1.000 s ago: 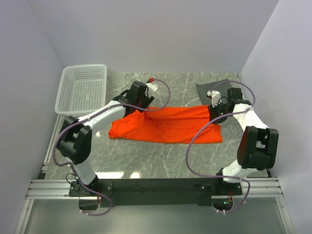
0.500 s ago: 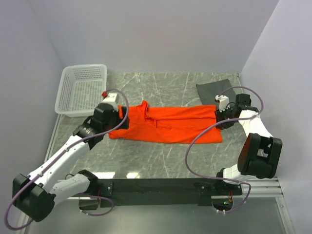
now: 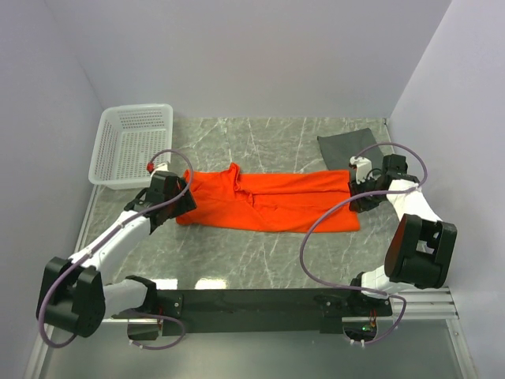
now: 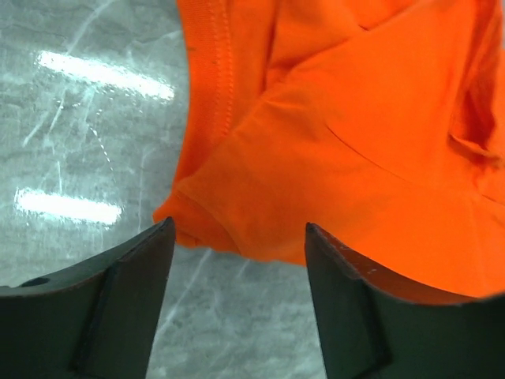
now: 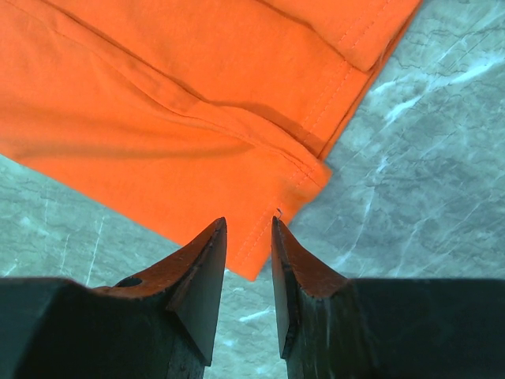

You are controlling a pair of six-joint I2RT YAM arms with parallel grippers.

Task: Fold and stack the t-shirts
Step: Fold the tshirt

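The orange t-shirt (image 3: 276,201) lies flat in a long band across the middle of the table, neck toward the left. My left gripper (image 3: 180,199) is at its left end. In the left wrist view the gripper (image 4: 238,237) is wide open and empty, with a folded corner of the orange shirt (image 4: 355,118) just beyond the fingertips. My right gripper (image 3: 360,189) is at the shirt's right end. In the right wrist view it (image 5: 248,225) stands narrowly open over the hemmed corner of the shirt (image 5: 158,95), holding nothing. The dark grey t-shirt (image 3: 338,147) lies at the back right, partly behind the right arm.
A white lattice basket (image 3: 138,108) stands at the back left, close behind the left arm. Walls close the table on the left, back and right. Grey marble tabletop (image 3: 260,260) shows in front of the shirt.
My left arm has swung from the shirt's back edge near the neck out to its left end. The shirt's left part now lies spread. My right gripper has shifted slightly right.
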